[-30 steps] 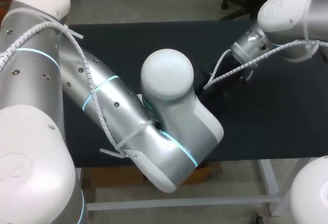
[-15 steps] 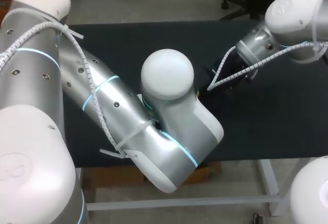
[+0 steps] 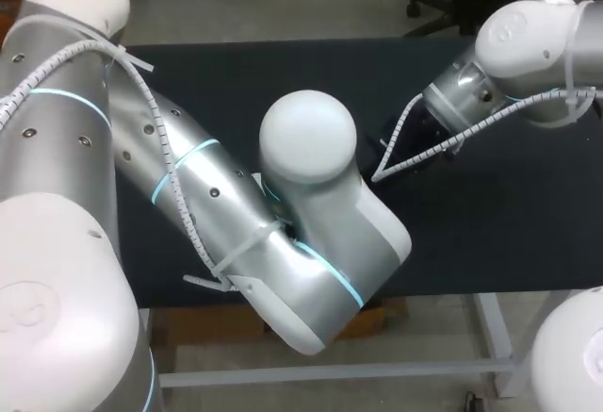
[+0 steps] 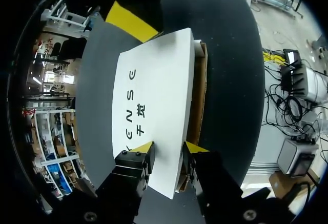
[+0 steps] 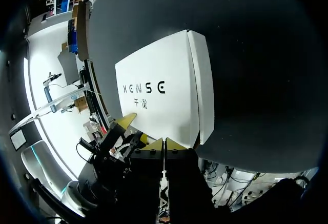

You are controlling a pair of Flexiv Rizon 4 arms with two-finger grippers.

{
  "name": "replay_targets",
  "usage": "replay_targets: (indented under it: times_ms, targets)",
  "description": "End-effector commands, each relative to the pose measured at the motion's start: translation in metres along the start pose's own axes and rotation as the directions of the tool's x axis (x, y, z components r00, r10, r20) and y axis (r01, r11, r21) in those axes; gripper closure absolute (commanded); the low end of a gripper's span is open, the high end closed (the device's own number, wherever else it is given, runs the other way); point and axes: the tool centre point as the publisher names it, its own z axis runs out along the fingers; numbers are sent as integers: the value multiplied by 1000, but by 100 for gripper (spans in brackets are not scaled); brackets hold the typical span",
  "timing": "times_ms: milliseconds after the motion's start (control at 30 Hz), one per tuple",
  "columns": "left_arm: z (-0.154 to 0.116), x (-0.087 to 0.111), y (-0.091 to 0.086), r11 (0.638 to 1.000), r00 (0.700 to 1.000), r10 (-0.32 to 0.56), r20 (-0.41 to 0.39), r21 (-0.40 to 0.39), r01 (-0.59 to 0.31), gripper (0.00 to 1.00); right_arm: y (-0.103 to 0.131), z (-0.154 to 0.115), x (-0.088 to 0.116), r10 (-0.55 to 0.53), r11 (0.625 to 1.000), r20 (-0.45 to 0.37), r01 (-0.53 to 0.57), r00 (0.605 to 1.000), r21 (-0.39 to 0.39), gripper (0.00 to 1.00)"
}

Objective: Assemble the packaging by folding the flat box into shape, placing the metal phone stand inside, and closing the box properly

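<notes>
Box: lies flat on the dark tabletop, white printed lid up, with a brown cardboard edge showing along one long side. In your head view it is hidden behind the left arm.

Left claw: at the box's near end and standing open. One yellow tip is over the white lid, the other is against the brown side.

Right claw: tips pressed together with nothing between them, just at the opposite end of the box (the left wrist view shows it as a yellow tip touching the far end).

Change vs. earlier frames: your right arm swung outward half a second ago. Its wrist section has now come back a little toward the middle and sits slightly lower over the tabletop. The left arm has held its pose through all three head frames.
</notes>
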Motion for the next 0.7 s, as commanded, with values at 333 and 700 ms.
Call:
replay_targets:
  times_ms: [333, 700]
  targets:
    - [3, 3, -2, 1000, 1000, -3, 2, 0, 3, 64, 1, 10, -6, 6, 1000, 2, -6, 1000, 20, 100]
    - [2, 3, -2, 1000, 1000, -1, 3, -1, 1, 64, -2, 11, -10, 14, 1000, -1, -14, 1000, 21, 100]
